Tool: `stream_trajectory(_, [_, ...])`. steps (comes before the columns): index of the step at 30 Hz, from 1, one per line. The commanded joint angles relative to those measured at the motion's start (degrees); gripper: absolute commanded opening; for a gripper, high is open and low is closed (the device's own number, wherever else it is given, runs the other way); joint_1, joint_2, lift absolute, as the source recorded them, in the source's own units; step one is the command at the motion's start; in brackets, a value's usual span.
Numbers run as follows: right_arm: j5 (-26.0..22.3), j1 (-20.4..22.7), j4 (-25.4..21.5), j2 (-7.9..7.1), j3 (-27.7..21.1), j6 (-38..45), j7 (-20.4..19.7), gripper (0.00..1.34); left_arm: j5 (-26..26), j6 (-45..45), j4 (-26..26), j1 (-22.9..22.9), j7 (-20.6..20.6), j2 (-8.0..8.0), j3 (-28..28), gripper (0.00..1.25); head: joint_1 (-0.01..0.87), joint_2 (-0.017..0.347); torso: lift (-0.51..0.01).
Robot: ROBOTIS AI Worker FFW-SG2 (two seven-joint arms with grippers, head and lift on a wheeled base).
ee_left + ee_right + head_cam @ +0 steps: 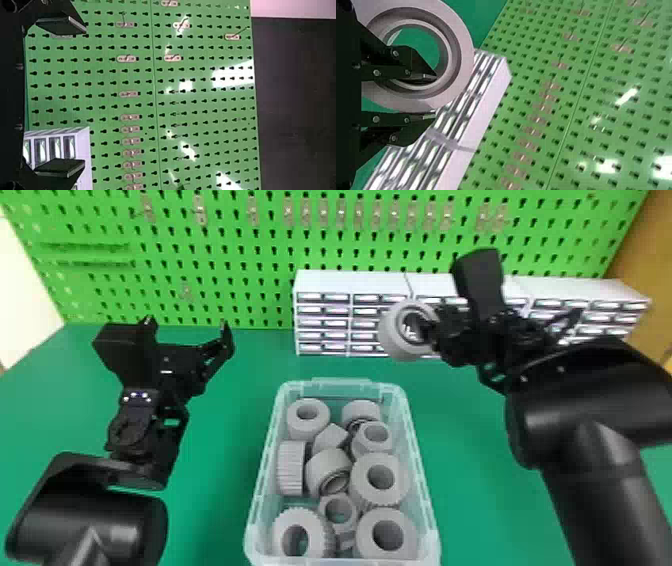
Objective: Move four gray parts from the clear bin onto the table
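right gripper: we pinch the gray ring by its wall, one finger inside
handling: probably stiff, light
left gripper: wide open, empty

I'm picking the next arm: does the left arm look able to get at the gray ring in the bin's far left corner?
Probably yes: the left gripper is empty, jaws apart, and nothing covers the gray ring, though the bin wall stands close.

Left arm holds jaws apart; right arm grips.
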Motion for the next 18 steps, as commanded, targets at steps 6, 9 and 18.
stream_trajectory(6, [2.86, 7.27, -7.66, -0.04, -7.23, 11.90, -2.77, 0.31, 0.00, 0.00, -0.02, -0.17, 0.00, 0.00, -0.06, 1.14, 0.678, 0.034, -0.050])
stream_trajectory(9, [1.01, 9.12, -7.92, 0.14, -9.78, 15.24, -3.65, 0.31, 0.00, 0.00, -0.10, -0.17, 0.00, 0.00, -0.14, 1.14, 0.678, 0.034, -0.050])
stream_trajectory(18, [2.42, 12.19, -7.31, 0.31, -12.24, 21.92, -4.00, 0.31, 0.00, 0.18, -0.10, -0.52, 0.00, -0.09, -0.58, 1.14, 0.678, 0.034, -0.050])
